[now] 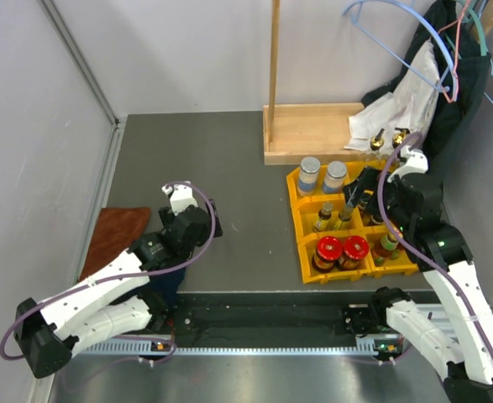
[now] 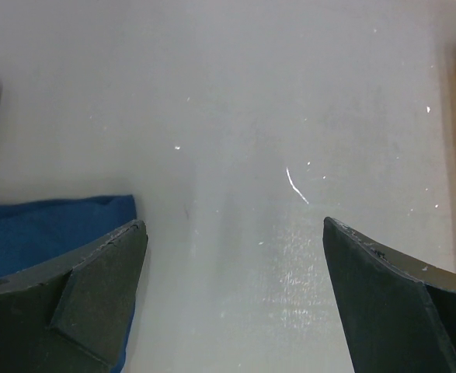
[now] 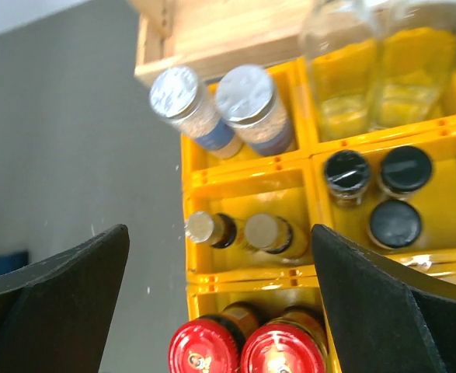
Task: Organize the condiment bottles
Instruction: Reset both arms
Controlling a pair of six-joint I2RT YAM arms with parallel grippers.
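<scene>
All condiment bottles (image 3: pixel 268 233) sit in the yellow bin (image 3: pixel 247 175) under the wide, empty right pincer (image 3: pixel 220 264); sorting looks done.

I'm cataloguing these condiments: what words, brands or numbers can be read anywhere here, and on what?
No text is legible in any view.
Red lids: a gold mark on each, too blurred to read.
Silver-lidded jars: blue label bands, blurred, unreadable.
Small brown bottles: labels too small to read.
</scene>
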